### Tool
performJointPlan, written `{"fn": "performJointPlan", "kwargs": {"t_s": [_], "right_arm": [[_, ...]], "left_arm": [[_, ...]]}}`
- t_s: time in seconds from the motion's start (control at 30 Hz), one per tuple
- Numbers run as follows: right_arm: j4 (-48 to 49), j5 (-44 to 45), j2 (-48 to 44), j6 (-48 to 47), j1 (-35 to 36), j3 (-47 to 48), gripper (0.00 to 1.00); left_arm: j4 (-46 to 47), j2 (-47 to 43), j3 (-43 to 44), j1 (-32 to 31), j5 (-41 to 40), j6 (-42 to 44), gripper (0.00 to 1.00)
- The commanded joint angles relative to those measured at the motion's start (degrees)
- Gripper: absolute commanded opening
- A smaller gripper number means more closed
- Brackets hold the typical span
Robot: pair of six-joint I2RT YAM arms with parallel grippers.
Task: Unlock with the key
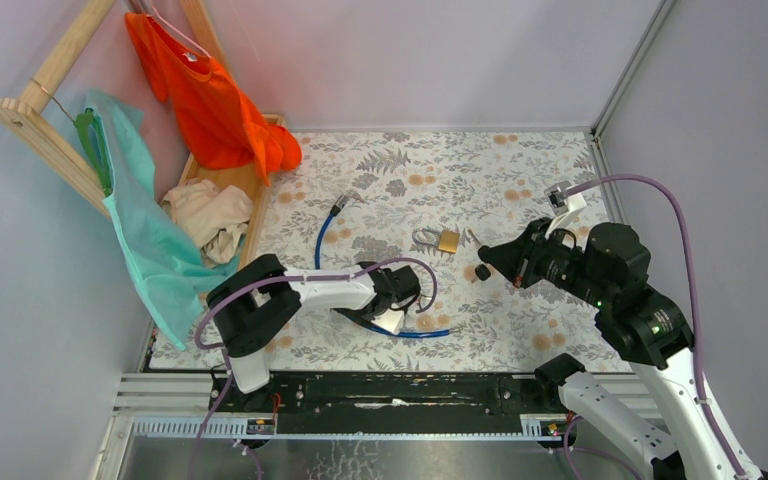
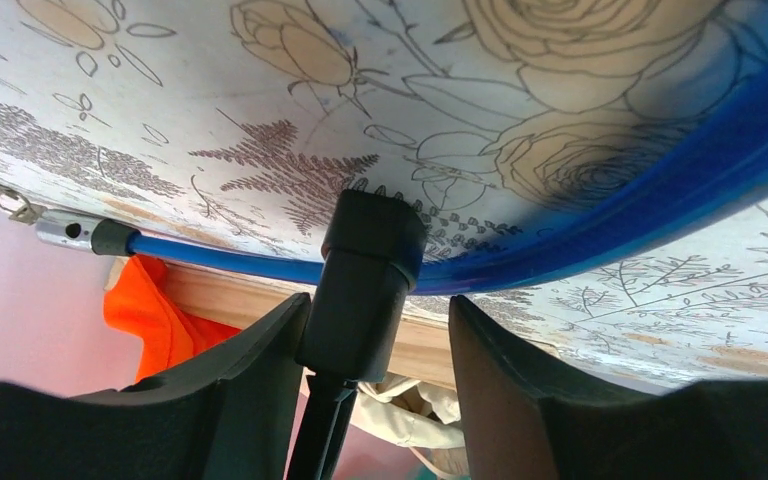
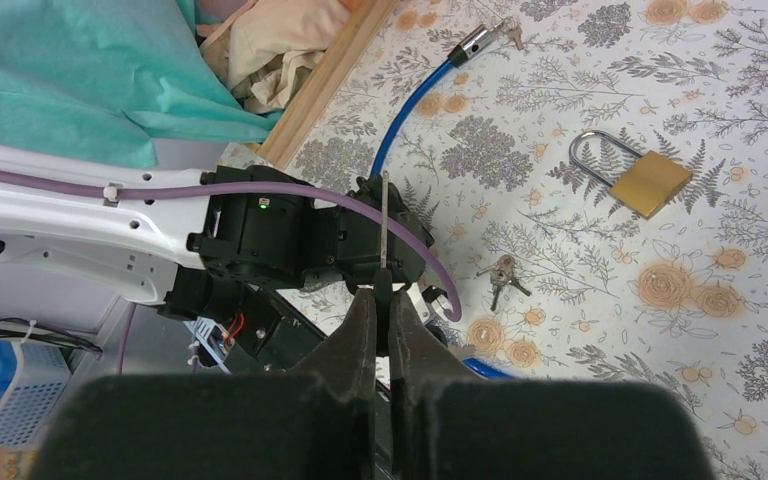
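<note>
The key has its black head pinched in my right gripper, which is shut on it; the thin silver blade points out towards the left arm. From above, the key's head hangs high over the mat at my right gripper. My left gripper is low on the mat, open around a black object lying over a blue cable. The object leans on one finger with a gap to the other. From above, my left gripper covers the object.
A brass padlock lies mid-mat, with small silver keys close by. The blue cable loops to a metal end. A wooden rack with orange and teal garments and a beige cloth fills the left side.
</note>
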Motion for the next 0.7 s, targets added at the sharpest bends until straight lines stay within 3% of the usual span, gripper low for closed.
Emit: {"fn": "performJointPlan", "kwargs": {"t_s": [0.0,0.07,0.43,0.67], "right_arm": [[0.7,0.8,0.4,-1.4,-0.2,2.5,0.0],[0.4,1.0,0.7,-1.7,-0.2,2.8,0.0],[-3.9,4.6,2.3,-4.0,-0.2,6.7,0.0],[-4.7,5.3,4.0,-5.0,-0.2,8.6,0.0]], "left_arm": [[-0.2,-1.2,-0.5,0.9,-1.4,0.7,0.6],[-0.3,-1.5,-0.2,1.3,-0.7,1.1,0.57],[-1.7,-3.7,3.7,6.8,3.3,-0.5,0.06],[-7.2,-5.4,13.2,15.8,17.2,-5.6,0.0]]}}
